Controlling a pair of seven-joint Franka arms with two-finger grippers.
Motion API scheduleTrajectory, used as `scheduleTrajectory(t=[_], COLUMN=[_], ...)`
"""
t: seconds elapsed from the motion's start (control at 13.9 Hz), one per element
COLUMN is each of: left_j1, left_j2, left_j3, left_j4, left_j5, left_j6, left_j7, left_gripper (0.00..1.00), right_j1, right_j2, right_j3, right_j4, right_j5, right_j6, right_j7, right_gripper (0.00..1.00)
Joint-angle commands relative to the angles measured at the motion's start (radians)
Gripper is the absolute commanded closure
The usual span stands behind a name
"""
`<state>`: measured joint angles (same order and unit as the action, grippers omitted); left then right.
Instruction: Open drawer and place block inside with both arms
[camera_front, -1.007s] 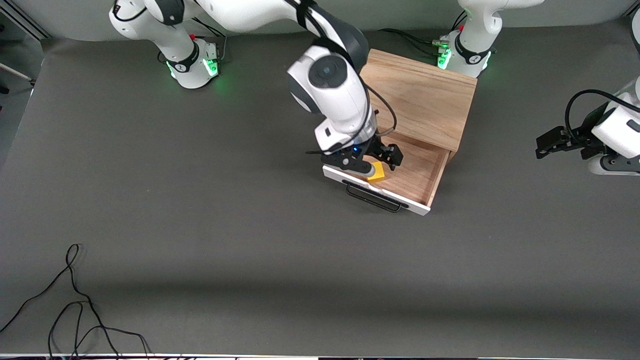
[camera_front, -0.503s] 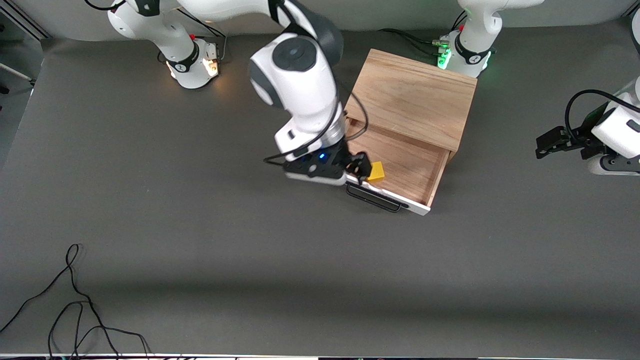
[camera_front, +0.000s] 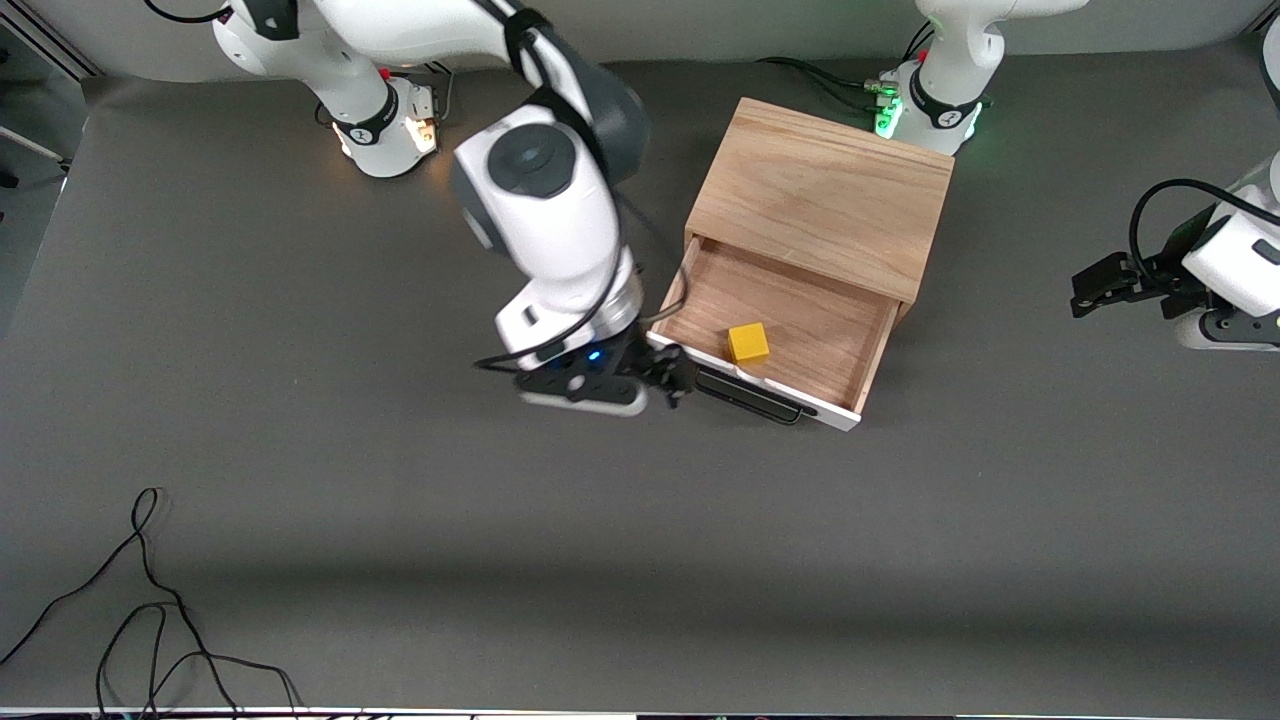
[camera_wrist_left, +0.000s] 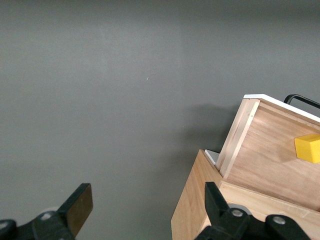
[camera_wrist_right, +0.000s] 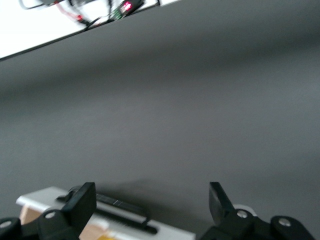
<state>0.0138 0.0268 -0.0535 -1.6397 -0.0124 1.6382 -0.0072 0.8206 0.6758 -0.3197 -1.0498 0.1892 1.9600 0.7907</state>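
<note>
Presently, my inventory of the desk (camera_front: 300, 450):

Cabinet (camera_front: 825, 190): light oak box, toward the left arm's end.

Drawer (camera_front: 800, 320): pulled open, white front and black handle (camera_front: 745, 397) facing the front camera.

Block (camera_front: 748, 342): yellow cube, lying free on the drawer floor close to the front panel; nothing touches it.

Right pincer (camera_front: 672, 378): released, jaws spread wide and empty, well above the drawer's front corner at the handle's end.

Left pincer (camera_front: 1110, 285): released and empty, fingers (camera_wrist_left: 80, 202) well apart; this arm waits over the desk's edge, clear of the cabinet.

Cable (camera_front: 150, 610): loose black loops near the front camera.

Risks, as I judge them: the right pincer is well above the handle and front panel and moving away, but a careless swing back down could catch the bar, jolt the drawer or drag the cabinet, and send the block sliding.

Markings: small badges on the arm bases, too small to read; I see no other writing.
</note>
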Motion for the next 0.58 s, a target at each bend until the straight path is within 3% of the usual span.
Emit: scheduleTrajectory(t=[0.0,0.5], left_j1=[-0.008,-0.008], left_j2=[-0.008,-0.008], left_j3=[0.003,0.003], left_j4=[-0.003,-0.005], left_j5=[0.011,0.011], left_j6=[-0.001,-0.003], left_j7=[-0.005,-0.005], left_gripper=[0.0,0.0], right_j1=[-0.115,-0.375], right_j2=[-0.091,-0.309], right_j3=[0.013,0.011], right_j4=[-0.082,-0.353], right_j5=[-0.002,-0.002], right_j6=[-0.033,-0.119], right_j7=[-0.152,-0.566], right_gripper=[0.0,0.0])
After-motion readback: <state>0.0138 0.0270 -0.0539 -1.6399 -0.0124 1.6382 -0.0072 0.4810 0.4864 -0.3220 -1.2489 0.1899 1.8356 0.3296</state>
